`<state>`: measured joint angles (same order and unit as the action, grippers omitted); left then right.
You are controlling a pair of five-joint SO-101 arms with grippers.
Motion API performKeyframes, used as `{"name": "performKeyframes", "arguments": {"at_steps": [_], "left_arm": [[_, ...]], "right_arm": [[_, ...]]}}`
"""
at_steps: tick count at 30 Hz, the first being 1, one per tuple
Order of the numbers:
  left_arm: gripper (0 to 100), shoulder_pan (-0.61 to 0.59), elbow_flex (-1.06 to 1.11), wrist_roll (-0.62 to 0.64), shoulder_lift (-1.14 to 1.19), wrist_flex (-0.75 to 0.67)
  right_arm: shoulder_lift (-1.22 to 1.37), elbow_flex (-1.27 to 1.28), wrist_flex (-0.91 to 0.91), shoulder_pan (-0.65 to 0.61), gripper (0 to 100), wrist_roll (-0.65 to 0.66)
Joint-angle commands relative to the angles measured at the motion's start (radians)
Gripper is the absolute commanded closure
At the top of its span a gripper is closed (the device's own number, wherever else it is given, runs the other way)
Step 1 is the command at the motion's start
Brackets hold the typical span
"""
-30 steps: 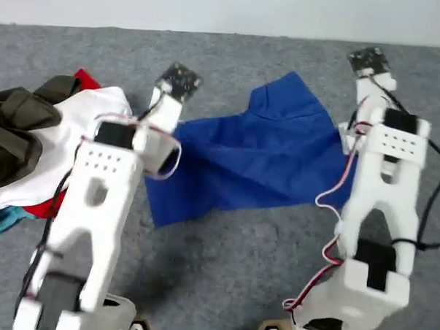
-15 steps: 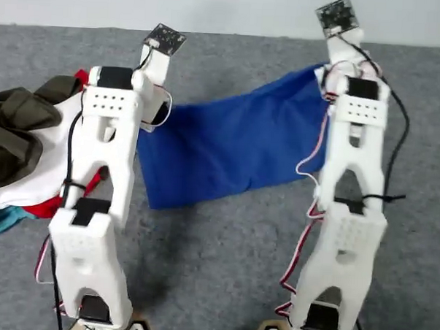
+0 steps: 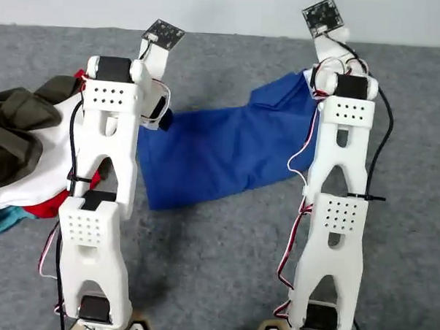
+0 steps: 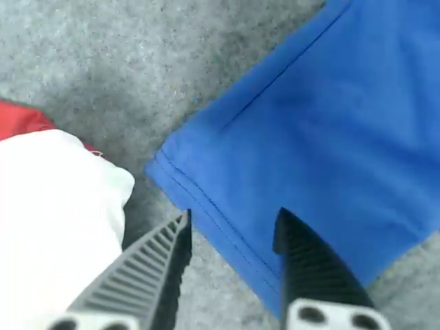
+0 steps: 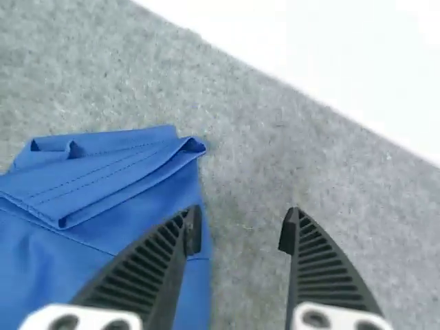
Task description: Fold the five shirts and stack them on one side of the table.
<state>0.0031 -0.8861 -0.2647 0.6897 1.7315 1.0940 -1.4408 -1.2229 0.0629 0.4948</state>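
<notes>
A blue shirt [image 3: 228, 151] lies spread on the grey table between the two stretched-out arms. My left gripper [image 4: 234, 234] is open just above the shirt's left corner [image 4: 206, 199], with one finger over the hem and the other over bare table beside the white shirt [image 4: 55, 220]. My right gripper [image 5: 239, 230] is open at the shirt's far right corner, where a folded blue hem [image 5: 103, 179] lies under one finger. In the high view the left gripper [image 3: 162, 117] and the right gripper [image 3: 316, 80] sit at the shirt's two ends.
A heap of shirts lies at the table's left: olive [image 3: 17, 127], white [image 3: 30, 175], red [image 3: 46, 205] and teal [image 3: 2, 221]. The table's far edge meets a white wall [image 3: 227, 8]. Bare grey table [image 3: 215, 267] lies near the arm bases.
Both arms have stretched out toward the table's far side. The blue shirt is a bit narrower between them, and its far right corner is folded over.
</notes>
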Motion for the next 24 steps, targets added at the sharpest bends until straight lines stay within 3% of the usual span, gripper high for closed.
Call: {"name": "performKeyframes", "arguments": {"at_steps": [1,6,11,17,24], "left_arm": [[80,-0.005,-0.03,0.06,-0.052,0.025],[80,0.014,0.088,0.074,-0.215,0.026],[80,0.071,0.447,-0.006,-0.416,0.026],[80,0.081,0.822,-0.115,-0.574,0.021],[84,0.084,0.934,-0.124,-0.582,0.02]], "right_arm": [[-0.025,-0.106,-0.091,0.068,80.0,-0.011],[-0.022,-0.144,-0.329,0.153,79.9,-0.005],[-0.019,-0.141,-0.573,0.17,80.0,0.057],[-0.019,-0.097,-0.575,0.139,80.1,0.071],[-0.019,0.074,-0.564,0.074,80.1,0.072]]}}
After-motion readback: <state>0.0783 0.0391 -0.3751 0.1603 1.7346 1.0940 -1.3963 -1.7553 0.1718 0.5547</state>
